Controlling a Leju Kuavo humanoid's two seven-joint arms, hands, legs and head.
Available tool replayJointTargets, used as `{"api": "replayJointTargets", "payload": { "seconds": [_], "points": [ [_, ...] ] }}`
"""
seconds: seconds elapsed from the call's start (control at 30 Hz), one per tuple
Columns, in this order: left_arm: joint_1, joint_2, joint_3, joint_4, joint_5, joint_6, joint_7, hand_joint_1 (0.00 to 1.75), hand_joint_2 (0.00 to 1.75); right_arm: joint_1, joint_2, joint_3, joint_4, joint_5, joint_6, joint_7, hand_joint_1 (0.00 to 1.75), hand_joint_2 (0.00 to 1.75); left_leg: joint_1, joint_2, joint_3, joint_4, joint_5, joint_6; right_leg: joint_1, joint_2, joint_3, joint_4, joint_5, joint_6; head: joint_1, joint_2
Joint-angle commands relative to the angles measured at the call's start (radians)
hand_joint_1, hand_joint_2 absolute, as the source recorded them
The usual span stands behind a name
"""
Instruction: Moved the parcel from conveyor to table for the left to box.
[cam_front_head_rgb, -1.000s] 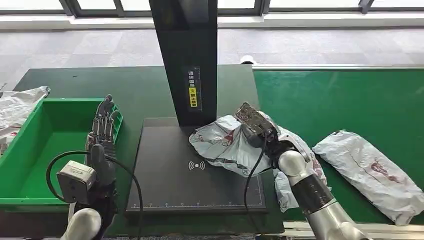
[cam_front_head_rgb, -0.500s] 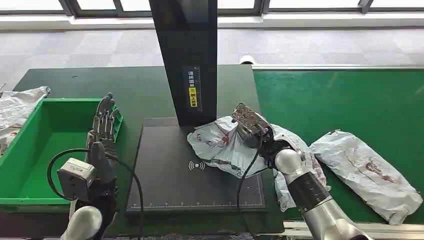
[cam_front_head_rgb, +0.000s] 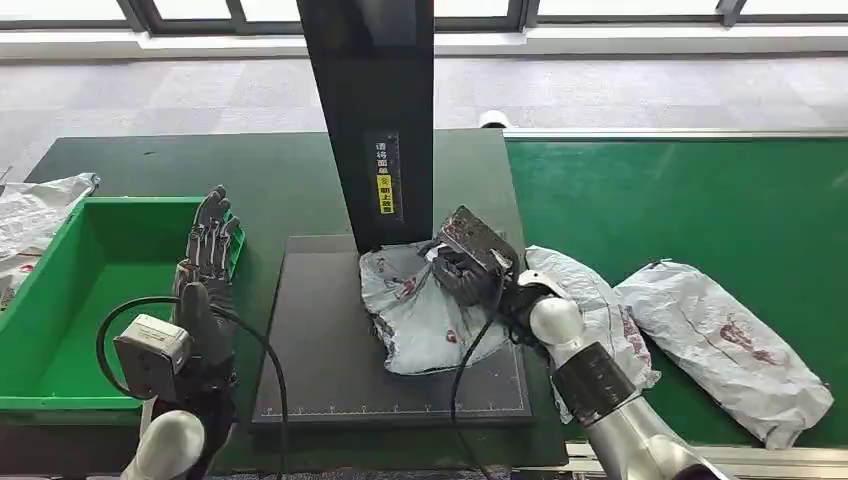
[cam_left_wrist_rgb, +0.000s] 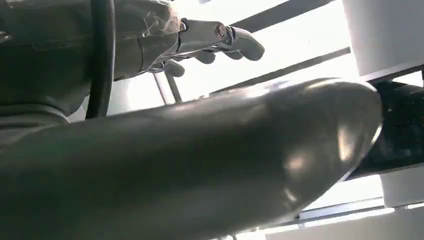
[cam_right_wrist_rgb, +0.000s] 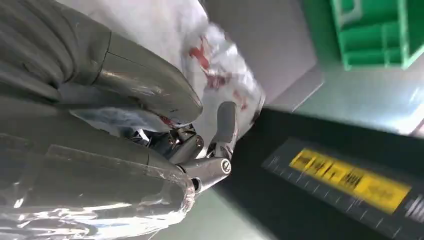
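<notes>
A white plastic parcel (cam_front_head_rgb: 415, 310) with red print lies on the dark scanner plate (cam_front_head_rgb: 320, 340), close to the black post (cam_front_head_rgb: 375, 120). My right hand (cam_front_head_rgb: 465, 262) grips its upper right edge; in the right wrist view the thumb and fingers (cam_right_wrist_rgb: 220, 125) pinch the crumpled parcel (cam_right_wrist_rgb: 220, 75). My left hand (cam_front_head_rgb: 205, 260) stands upright with fingers spread at the rim of the green box (cam_front_head_rgb: 60, 300), holding nothing. In the left wrist view the left hand's fingers (cam_left_wrist_rgb: 220, 40) are stretched out.
A second white parcel (cam_front_head_rgb: 725, 345) lies on the green conveyor (cam_front_head_rgb: 680, 200) to the right. Another white bag (cam_front_head_rgb: 600, 310) lies under my right forearm at the plate's right edge. White bags (cam_front_head_rgb: 30, 215) lie beyond the box's left side.
My right hand has dragged the parcel leftward, further onto the scanner plate and nearer the post. The left hand has stayed in place.
</notes>
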Motion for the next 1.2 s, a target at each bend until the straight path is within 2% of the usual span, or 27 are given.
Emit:
{"api": "replayJointTargets", "payload": {
  "seconds": [0.03, 0.53, 0.57, 0.6, 0.63, 0.83, 0.93, 1.2],
  "points": [
    [-0.01, 0.039, -0.013, 0.03, -0.004, 0.0, -0.001, 0.0, 0.0, -0.034, 0.02, 0.077, 0.019, -0.023, -0.003, 0.003, 1.75, 1.75, -0.001, 0.001, -0.001, -0.002, 0.002, 0.002, -0.001, 0.001, -0.002, -0.001, 0.002, 0.001, 0.0, 0.0],
    [-0.02, 0.034, -0.006, 0.038, -0.003, -0.001, -0.008, 0.0, 0.0, -0.045, 0.026, 0.097, 0.031, -0.014, -0.008, 0.007, 1.75, 1.75, -0.001, 0.001, -0.001, 0.0, 0.001, 0.001, -0.001, 0.001, -0.001, 0.0, 0.001, 0.001, 0.0, 0.0],
    [-0.019, 0.034, -0.006, 0.037, -0.003, -0.001, -0.008, 0.0, 0.0, -0.045, 0.026, 0.097, 0.031, -0.013, -0.009, 0.007, 0.99, 1.75, -0.001, 0.001, -0.001, 0.0, 0.001, 0.001, -0.001, 0.001, -0.001, 0.0, 0.001, 0.001, 0.0, 0.0],
    [-0.018, 0.034, -0.006, 0.035, -0.004, -0.002, -0.008, 0.0, 0.0, -0.043, 0.026, 0.095, 0.031, -0.013, -0.01, 0.007, 0.07, 1.75, -0.001, 0.001, -0.002, -0.001, 0.002, 0.002, -0.001, 0.001, -0.002, -0.001, 0.002, 0.001, 0.0, 0.0],
    [-0.017, 0.034, -0.004, 0.032, -0.005, -0.003, -0.007, 0.0, 0.0, -0.037, 0.026, 0.087, 0.026, -0.014, -0.017, 0.005, 0.0, 1.75, -0.001, 0.001, -0.001, 0.0, 0.001, 0.001, -0.001, 0.001, -0.001, 0.0, 0.001, 0.001, 0.0, 0.0],
    [-0.003, 0.036, 0.006, 0.024, -0.011, -0.005, -0.012, 0.0, 0.0, 0.016, 0.002, 0.022, -0.1, -0.053, -0.064, -0.022, 0.0, 1.75, -0.002, 0.0, -0.001, -0.005, 0.004, 0.003, -0.002, 0.0, -0.002, -0.005, 0.004, 0.001, 0.0, 0.0],
    [0.001, 0.035, 0.011, 0.018, -0.012, -0.011, -0.013, 0.0, 0.0, 0.023, -0.019, -0.003, -0.142, -0.065, -0.098, -0.001, 0.0, 1.75, -0.002, -0.001, -0.002, -0.002, 0.002, 0.002, -0.001, -0.001, -0.002, -0.001, 0.002, 0.001, 0.0, 0.0],
    [0.011, 0.04, 0.012, 0.014, -0.013, -0.008, -0.013, 0.0, 0.0, 0.076, -0.03, -0.013, -0.207, -0.096, -0.129, 0.004, 0.0, 1.75, -0.001, -0.001, -0.001, 0.0, 0.001, 0.001, 0.0, -0.001, -0.001, -0.001, 0.001, 0.001, 0.0, 0.0]
  ]
}}
